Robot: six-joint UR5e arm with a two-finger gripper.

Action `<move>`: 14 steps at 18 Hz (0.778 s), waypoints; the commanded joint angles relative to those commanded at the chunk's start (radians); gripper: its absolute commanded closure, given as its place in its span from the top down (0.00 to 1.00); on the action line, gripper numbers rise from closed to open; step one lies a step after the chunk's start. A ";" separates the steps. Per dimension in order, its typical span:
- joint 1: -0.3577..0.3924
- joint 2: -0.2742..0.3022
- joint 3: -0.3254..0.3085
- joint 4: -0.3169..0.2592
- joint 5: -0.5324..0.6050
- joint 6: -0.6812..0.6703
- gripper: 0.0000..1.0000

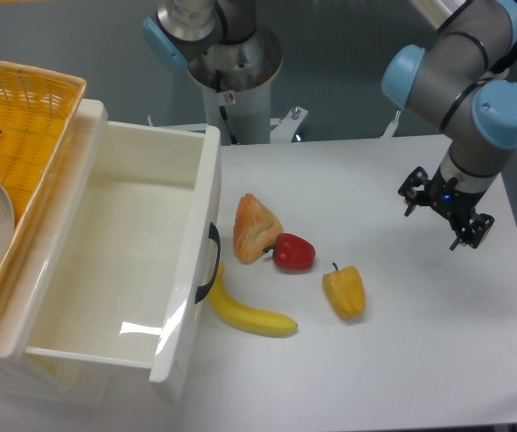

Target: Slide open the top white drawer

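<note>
- Hovering over the table (421, 360), my claw (445, 214) has its fingers spread wide, holding nothing;
- I see the top white drawer (114, 261) far left of the claw in the picture, slid out;
- yellow pepper (345, 292) sits nearer, lower left.

just one fixed camera, up high in front, looking down at the table (403, 360) toward the arm's base (236, 81)

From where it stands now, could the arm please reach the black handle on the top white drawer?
Probably yes. The tool hangs open over the table's right side, and the handle faces it unobstructed; the banana lies just beside it.
</note>
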 joint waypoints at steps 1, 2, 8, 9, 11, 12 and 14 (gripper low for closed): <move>0.000 -0.002 0.000 0.000 0.015 0.000 1.00; 0.002 -0.005 0.000 0.002 0.038 0.002 1.00; 0.002 -0.021 0.003 0.017 0.058 0.002 1.00; 0.002 -0.028 0.003 0.018 0.054 0.002 1.00; 0.002 -0.035 0.012 0.020 0.046 0.002 1.00; 0.002 -0.037 0.012 0.021 0.037 0.002 1.00; 0.002 -0.038 0.012 0.028 0.017 0.002 1.00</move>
